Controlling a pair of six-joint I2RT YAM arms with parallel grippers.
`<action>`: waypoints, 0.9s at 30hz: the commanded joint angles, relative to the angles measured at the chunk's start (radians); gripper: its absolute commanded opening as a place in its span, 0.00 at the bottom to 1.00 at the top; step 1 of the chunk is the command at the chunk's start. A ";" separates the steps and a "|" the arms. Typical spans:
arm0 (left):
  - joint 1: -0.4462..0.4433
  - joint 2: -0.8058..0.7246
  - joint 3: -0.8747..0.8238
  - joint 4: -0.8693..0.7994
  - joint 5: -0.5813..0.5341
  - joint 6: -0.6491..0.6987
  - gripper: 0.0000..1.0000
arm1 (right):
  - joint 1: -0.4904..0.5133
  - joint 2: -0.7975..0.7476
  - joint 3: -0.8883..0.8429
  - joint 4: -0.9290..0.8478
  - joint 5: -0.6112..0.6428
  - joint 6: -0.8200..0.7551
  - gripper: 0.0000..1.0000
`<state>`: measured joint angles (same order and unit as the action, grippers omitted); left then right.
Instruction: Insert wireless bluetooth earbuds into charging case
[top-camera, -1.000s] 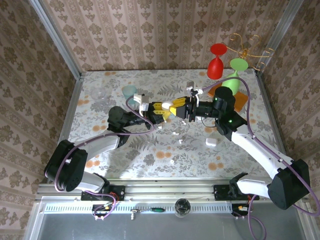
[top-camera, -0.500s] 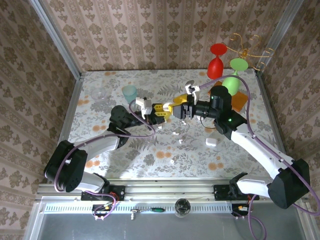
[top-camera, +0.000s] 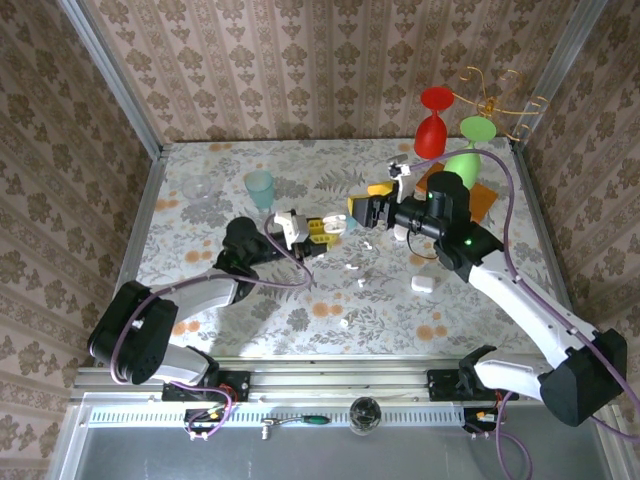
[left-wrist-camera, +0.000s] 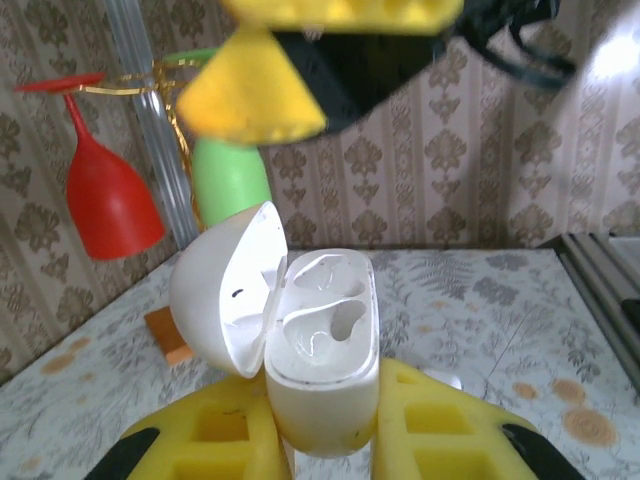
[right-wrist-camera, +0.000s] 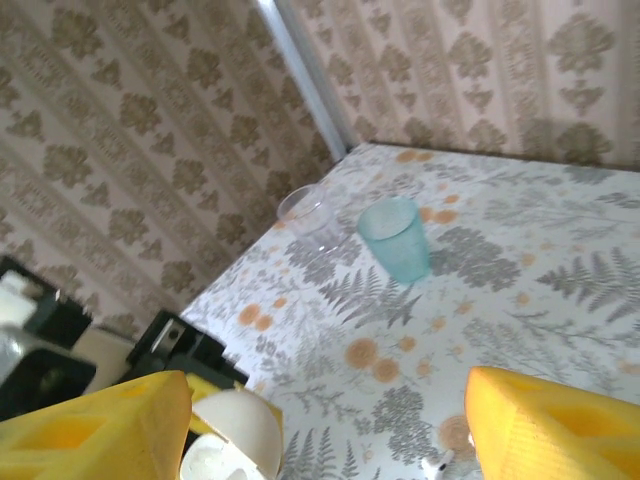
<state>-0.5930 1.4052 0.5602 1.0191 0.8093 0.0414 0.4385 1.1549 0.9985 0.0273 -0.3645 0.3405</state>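
The left gripper (top-camera: 320, 227) reaches out over the middle of the flowered table (top-camera: 200, 300), and its yellow fingers (left-wrist-camera: 225, 440) are closed tight on the lower body of the charging case (left-wrist-camera: 322, 360), one on each side. The case is a white pebble held upright above the tabletop, with its lid (left-wrist-camera: 220, 300) swung open toward the back. The two wells inside look glossy white, and both are empty. In the top view the case (top-camera: 334, 224) sticks out from the left fingertips toward the right gripper (top-camera: 368, 199), which hangs just beside it. The right wrist view shows the right gripper (right-wrist-camera: 328, 400) with its jaws spread wide, nothing between them, and the open case (right-wrist-camera: 235, 440) low near its left finger. The wireless bluetooth earbuds (top-camera: 352, 266) lie loose on the table as tiny white pieces, just in front of the two grippers and nearer the arm bases. A second white case (top-camera: 422, 284) rests on the table under the right arm. A teal cup (top-camera: 259, 186) and a clear cup (top-camera: 197, 187) stand toward the far left, while a red glass (top-camera: 432, 125) and a green glass (top-camera: 465, 155) are at the far right corner.
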 joint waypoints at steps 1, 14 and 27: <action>0.026 -0.027 -0.050 0.002 -0.026 0.057 0.00 | -0.013 -0.029 -0.030 -0.092 0.177 0.059 0.74; 0.096 -0.036 -0.191 0.116 -0.051 -0.012 0.00 | -0.003 0.229 -0.067 -0.353 0.342 0.169 0.61; 0.081 -0.083 -0.192 -0.043 -0.035 0.071 0.00 | -0.007 0.621 0.125 -0.321 0.317 0.158 0.55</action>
<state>-0.5049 1.3449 0.3752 1.0119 0.7620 0.0719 0.4309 1.7264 1.0565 -0.2955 -0.0570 0.5243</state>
